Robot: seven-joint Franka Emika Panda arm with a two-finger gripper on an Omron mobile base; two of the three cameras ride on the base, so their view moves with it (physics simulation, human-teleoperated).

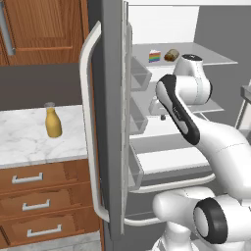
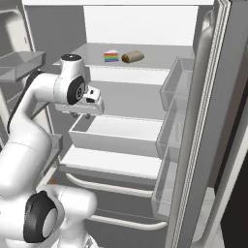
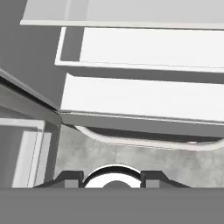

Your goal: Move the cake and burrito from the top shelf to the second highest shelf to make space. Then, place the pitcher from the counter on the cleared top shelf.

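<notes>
The cake [image 1: 154,56] [image 2: 111,56], a rainbow slice, and the brown burrito [image 1: 171,55] [image 2: 132,57] lie side by side on the top shelf [image 1: 211,56] [image 2: 87,51] of the open fridge. The second highest shelf [image 2: 131,75] [image 1: 213,105] lies bare below them. The pitcher [image 1: 53,121] with yellow-orange liquid stands on the counter [image 1: 24,142], left of the fridge door. My gripper [image 1: 161,113] [image 2: 88,114] [image 3: 111,178] hangs in front of the fridge, below the top shelf and pointing down. Its fingertips [image 3: 70,177] stand apart with nothing between them.
The open fridge door [image 1: 110,122] with its long curved handle [image 1: 88,122] stands between the pitcher and the fridge interior. Clear door bins [image 2: 177,82] line the right side. A white drawer [image 2: 116,131] and lower shelves [image 3: 144,98] lie beneath the hand.
</notes>
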